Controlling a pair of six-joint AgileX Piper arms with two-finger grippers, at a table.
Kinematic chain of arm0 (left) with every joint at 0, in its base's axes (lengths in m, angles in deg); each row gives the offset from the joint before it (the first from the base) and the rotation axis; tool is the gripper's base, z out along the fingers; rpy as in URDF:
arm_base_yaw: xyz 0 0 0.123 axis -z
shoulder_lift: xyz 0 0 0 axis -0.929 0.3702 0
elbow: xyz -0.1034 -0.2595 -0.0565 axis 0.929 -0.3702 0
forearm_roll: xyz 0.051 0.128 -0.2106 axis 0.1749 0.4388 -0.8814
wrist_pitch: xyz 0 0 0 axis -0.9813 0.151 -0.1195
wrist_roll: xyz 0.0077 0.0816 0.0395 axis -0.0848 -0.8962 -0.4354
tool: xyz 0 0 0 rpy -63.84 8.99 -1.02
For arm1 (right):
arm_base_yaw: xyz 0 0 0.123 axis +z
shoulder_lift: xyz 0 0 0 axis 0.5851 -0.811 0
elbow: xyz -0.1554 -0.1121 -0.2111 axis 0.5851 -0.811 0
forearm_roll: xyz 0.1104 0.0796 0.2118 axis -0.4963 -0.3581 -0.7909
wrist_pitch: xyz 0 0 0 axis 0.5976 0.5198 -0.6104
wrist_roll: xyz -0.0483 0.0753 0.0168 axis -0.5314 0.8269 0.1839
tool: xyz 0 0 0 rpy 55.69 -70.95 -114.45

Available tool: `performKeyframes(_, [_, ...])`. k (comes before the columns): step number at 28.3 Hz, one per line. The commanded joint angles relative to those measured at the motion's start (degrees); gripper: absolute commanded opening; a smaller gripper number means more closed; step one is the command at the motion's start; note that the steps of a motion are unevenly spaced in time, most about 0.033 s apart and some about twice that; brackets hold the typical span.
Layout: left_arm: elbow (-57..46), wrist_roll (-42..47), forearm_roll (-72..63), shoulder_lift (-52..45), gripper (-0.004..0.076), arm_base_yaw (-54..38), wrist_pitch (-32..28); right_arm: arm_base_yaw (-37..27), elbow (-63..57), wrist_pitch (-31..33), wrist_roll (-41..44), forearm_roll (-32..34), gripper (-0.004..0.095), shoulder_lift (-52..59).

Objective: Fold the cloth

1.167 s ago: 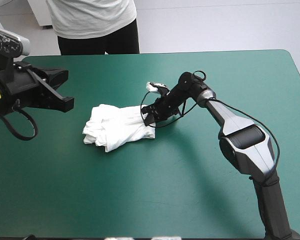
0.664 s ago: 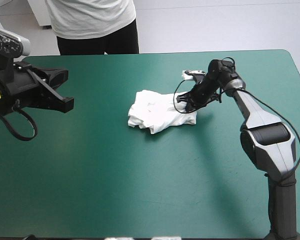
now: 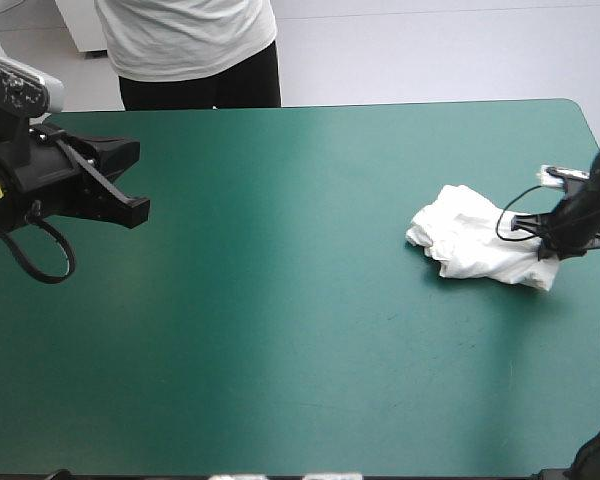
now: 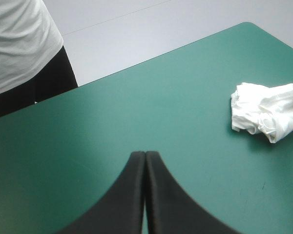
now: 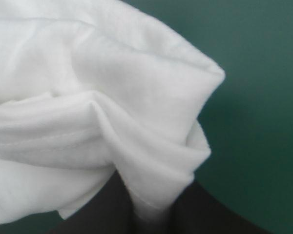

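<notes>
One white T-shirt [image 3: 478, 238], bunched into a loose bundle, lies near the right edge of the teal-green surface [image 3: 280, 320], with two claws in view. The right claw [image 3: 542, 243] is all but closed on one end of the bundle, a fold of cloth pinched between its black fingers [image 5: 210, 217]. The left claw [image 4: 145, 156] hangs above the left side of the surface, well apart from the bundle, its two fingers pressed together into a single pointed arch and gripping nothing.
</notes>
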Motion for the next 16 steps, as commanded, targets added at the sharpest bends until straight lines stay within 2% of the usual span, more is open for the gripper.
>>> performKeyframes(1, [1.29, 0.11, -1.92, -0.45, -0.001, 0.3, 2.14, -5.4, -3.92, -2.19, -1.14, 0.47, -0.0005, 6.85])
performKeyframes(7, [1.29, 0.11, -2.17, -0.57, -0.001, 0.3, 2.14, -10.81, -11.88, -5.0, -1.25, 3.43, -0.0006, 12.37])
performKeyframes(11, [1.29, 0.11, -2.6, -0.57, -0.001, 0.3, 2.14, -10.81, -12.99, -4.59, -0.31, 4.85, -0.0004, 13.22])
performKeyframes(14, [1.29, 0.11, -3.16, -0.57, -0.001, 0.3, 2.14, -10.81, -12.99, -4.34, -0.31, 4.45, 0.0043, 13.22])
performKeyframes(16, [1.29, 0.11, -3.81, -0.57, -0.001, 0.3, 2.14, -10.81, -12.99, -4.08, -0.31, 4.36, 0.0112, 13.56])
